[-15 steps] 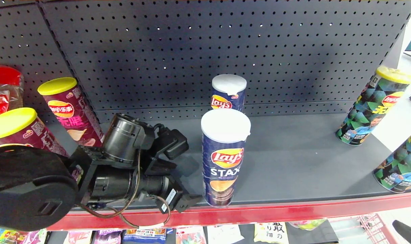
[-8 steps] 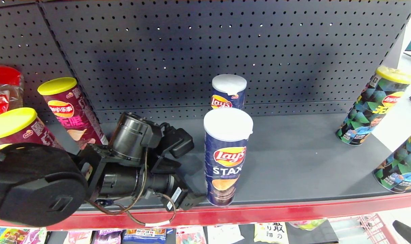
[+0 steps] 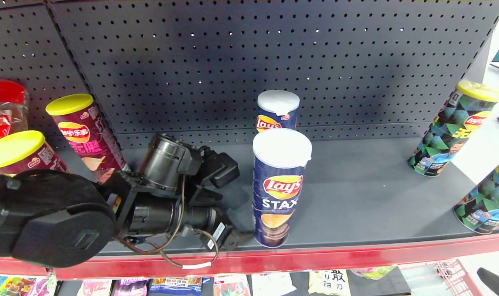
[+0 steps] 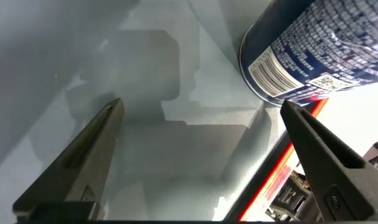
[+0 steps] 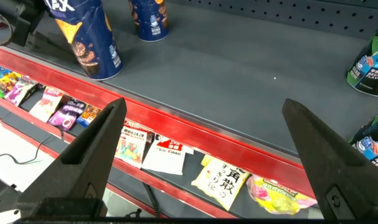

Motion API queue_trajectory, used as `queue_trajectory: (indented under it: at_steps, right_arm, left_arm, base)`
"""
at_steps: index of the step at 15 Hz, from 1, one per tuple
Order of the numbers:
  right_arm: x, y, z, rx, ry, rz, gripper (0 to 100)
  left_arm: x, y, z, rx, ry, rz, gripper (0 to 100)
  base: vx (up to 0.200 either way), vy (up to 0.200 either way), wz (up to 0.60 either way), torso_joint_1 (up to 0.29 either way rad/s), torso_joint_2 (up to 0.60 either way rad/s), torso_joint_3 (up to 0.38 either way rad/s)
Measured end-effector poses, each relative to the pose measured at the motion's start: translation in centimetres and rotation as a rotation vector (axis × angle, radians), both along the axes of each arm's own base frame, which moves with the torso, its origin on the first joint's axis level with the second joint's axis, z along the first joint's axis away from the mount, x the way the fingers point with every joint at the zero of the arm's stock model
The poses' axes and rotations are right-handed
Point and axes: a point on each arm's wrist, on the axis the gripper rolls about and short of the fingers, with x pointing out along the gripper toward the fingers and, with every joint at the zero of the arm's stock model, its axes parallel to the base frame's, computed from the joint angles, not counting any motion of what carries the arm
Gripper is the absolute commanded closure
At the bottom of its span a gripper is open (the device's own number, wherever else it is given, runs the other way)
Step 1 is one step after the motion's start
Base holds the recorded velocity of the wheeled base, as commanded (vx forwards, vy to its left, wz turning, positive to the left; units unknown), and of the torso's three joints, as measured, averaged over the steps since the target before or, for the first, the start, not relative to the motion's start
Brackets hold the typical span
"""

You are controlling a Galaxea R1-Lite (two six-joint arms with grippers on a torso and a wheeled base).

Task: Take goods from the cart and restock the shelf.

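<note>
A tall blue chip can [image 3: 280, 185] with a white lid stands near the front edge of the grey shelf [image 3: 364, 193]. A second blue can [image 3: 277, 111] stands right behind it, against the pegboard. My left gripper [image 3: 237, 239] lies low on the shelf just left of the front can's base, one fingertip touching or nearly touching it. In the left wrist view this gripper [image 4: 202, 106] is open, and the can's base [image 4: 301, 50] sits just beyond one fingertip. My right gripper [image 5: 204, 104] is open and holds nothing, hanging in front of the shelf's red edge [image 5: 195, 134].
Purple cans with yellow lids [image 3: 85, 131] [image 3: 15, 154] stand at the left, behind my left arm. Two green-and-black cans [image 3: 453, 127] [image 3: 486, 205] stand at the right. Bare shelf lies between the blue cans and these. Snack packets [image 5: 226, 177] fill the lower shelf.
My left arm has slid to the right along the shelf, and the front blue can has shifted a little to the right with it. The rear can has not moved.
</note>
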Motion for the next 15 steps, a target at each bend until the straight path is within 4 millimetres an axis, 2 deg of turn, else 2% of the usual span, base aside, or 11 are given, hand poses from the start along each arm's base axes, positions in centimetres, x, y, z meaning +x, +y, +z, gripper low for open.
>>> queue_trajectory:
  at_steps: [10,12,15]
  right_arm:
    - [0.0,0.0,0.1,0.000,-0.005,0.000,0]
    - [-0.1,0.0,-0.1,0.000,-0.004,0.000,0]
    - [-0.3,-0.1,-0.2,0.001,-0.007,0.000,0]
  left_arm:
    - [-0.1,-0.3,-0.1,-0.004,-0.013,-0.005,0]
    - [-0.8,0.3,0.2,-0.008,-0.019,0.007,0]
    - [-2.9,2.3,2.0,-0.051,-0.049,0.087,0]
  base:
    - [0.000,0.000,0.00,0.000,0.00,0.000]
    - [0.000,0.000,0.00,0.000,0.00,0.000]
    - [0.000,0.000,0.00,0.000,0.00,0.000]
